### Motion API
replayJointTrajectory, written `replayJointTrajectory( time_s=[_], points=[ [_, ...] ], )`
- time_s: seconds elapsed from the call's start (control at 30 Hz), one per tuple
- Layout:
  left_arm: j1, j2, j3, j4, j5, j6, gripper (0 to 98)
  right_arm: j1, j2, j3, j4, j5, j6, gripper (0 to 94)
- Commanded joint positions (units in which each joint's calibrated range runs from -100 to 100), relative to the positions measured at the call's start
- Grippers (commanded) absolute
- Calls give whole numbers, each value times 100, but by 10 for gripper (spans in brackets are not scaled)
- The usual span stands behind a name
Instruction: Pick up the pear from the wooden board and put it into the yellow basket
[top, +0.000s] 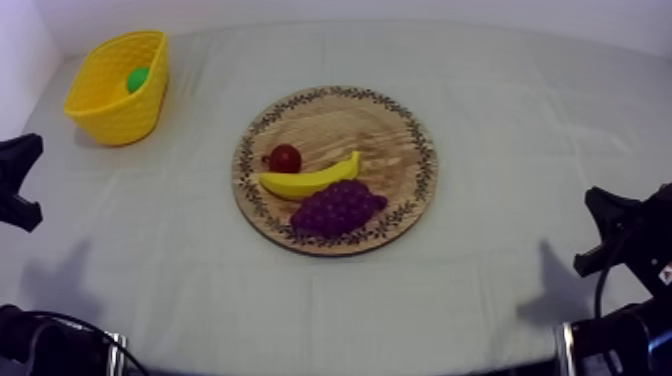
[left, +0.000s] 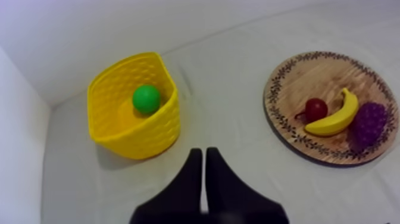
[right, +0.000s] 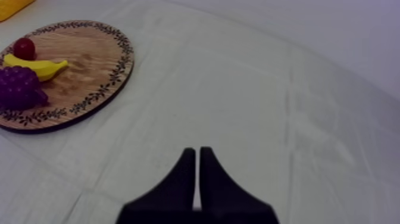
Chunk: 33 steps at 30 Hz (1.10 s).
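black left gripper raised, fingers together

The left tool and right tool are plain black, with fingers tapering to points.

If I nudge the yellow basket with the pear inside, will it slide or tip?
Probably slides or tips easily: the yellow basket looks like thin, light plastic with tall walls. The round pear inside would likely roll and shift its weight.

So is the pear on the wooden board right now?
No, the pear lies inside the yellow basket, while the wooden board holds the banana, the grapes and the small red fruit.
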Motion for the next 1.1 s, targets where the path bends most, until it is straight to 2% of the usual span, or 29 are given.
replayJointTrajectory(
  time_s=[0.0, 0.23, 0.43, 0.47, 0.6, 0.7, 0.77, 0.83, 0.9, 1.07],
  points=[
    [-23, -633, 788, 3, -193, -203, 0, -1, -4, -5, 0, 2, 1, 4],
    [-75, -1622, 1544, -2, -235, -213, 0, -1, -4, -5, 0, 2, 0, 4],
    [-147, -2127, 1897, 67, -412, -546, 2, -1, -4, -5, 0, 2, 0, 4],
    [-140, -2157, 2064, 72, -509, -501, 4, -1, -4, -5, 0, 2, 0, 4],
    [-84, -2209, 2693, -103, -886, 706, 3, 3, -4, -5, 4, 8, -4, 4],
    [-73, -2220, 2841, -221, -1002, 1428, 1, 5, -4, -5, 7, 9, 6, 4],
    [-70, -2223, 2930, -401, -1158, 1872, 1, 6, -4, -5, 8, 10, 1, 4],
    [-69, -2225, 3098, -543, -1622, 2100, 0, 6, -4, -5, 9, 10, 0, 4],
    [-68, -2225, 3202, -617, -1993, 2162, 0, 6, -4, -5, 9, 10, -2, 4],
    [-67, -2226, 3285, -677, -2287, 2211, 0, 6, -4, -5, 9, 10, -1, 4]
  ],
)
